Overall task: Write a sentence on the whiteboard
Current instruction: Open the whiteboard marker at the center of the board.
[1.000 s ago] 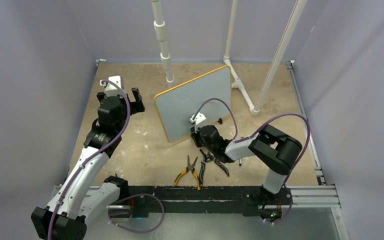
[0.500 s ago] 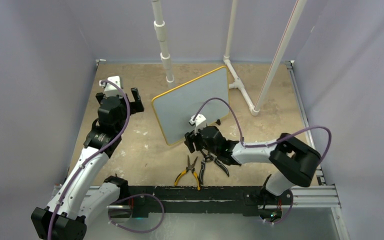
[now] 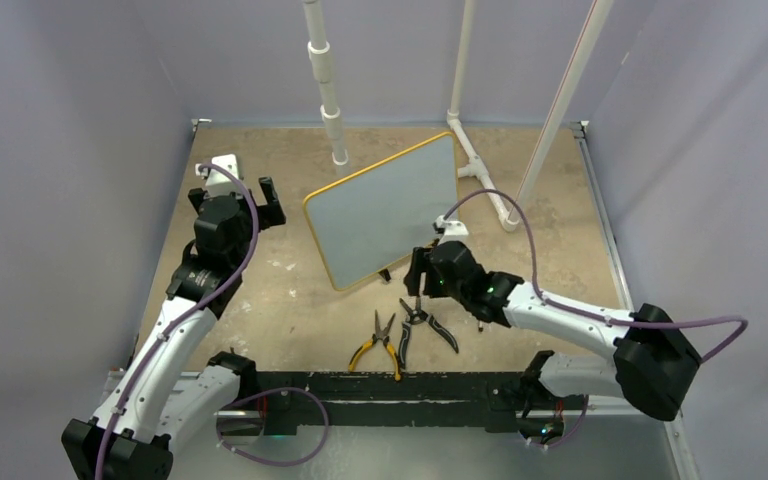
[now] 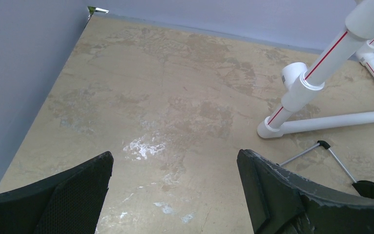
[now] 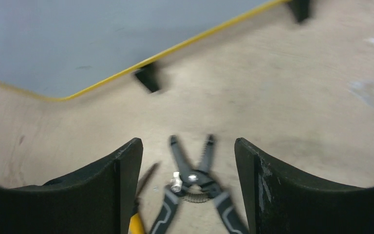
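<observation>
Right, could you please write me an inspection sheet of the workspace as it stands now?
Surface: tan tabletop, worn, with white scuff marks.
Job's things: whiteboard stands on black feet near the middle; no writing seen on its face; marker on the table, partly hidden under the right arm.
Clutter: yellow-handled pliers and black-handled pliers lie side by side in front of the board.
Grippers: left end effector open, empty, over bare table; right end effector open, empty, above the black-handled pliers.
Cables: purple cable looped along each arm; no snag seen.
Surroundings: white pipe frame behind the board; plain walls around.
</observation>
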Controlling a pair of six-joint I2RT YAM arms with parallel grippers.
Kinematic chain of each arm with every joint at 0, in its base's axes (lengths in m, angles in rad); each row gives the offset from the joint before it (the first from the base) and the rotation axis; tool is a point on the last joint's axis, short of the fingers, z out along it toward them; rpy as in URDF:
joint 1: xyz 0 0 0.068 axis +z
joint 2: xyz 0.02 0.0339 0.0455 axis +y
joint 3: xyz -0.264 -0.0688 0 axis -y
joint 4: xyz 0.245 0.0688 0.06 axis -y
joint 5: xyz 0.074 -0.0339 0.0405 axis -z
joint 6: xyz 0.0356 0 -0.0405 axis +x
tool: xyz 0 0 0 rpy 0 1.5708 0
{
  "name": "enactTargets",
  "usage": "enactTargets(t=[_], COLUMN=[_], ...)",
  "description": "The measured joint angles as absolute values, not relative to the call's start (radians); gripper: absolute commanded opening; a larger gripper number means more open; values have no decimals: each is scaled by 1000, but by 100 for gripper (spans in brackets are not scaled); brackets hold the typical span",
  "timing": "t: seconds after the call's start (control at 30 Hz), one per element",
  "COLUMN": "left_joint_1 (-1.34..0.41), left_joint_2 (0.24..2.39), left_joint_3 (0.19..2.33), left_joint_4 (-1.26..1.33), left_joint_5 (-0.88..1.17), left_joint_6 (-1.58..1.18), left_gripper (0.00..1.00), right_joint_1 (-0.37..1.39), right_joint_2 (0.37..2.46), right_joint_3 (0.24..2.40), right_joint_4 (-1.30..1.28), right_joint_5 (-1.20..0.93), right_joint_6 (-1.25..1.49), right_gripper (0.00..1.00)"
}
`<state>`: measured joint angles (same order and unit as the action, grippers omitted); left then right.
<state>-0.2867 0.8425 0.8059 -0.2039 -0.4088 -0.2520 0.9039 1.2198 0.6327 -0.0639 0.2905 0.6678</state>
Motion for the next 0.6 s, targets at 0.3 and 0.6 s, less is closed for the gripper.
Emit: enactTargets(t=[0.3, 0.6], left_joint_1=[-282, -282], left_joint_2=[841, 824], left_joint_3=[805, 805], left_joint_4=[-204, -204], left_joint_5=[-406, -397], left_joint_6=[-252, -252], left_gripper=[98, 98], right_joint_1=[600, 461], right_joint_2=[1115, 1151], right_joint_3=[633, 607], right_joint_4=[-326, -434], right_joint_5=[272, 271], right_joint_6=[816, 887], right_gripper=[68, 63])
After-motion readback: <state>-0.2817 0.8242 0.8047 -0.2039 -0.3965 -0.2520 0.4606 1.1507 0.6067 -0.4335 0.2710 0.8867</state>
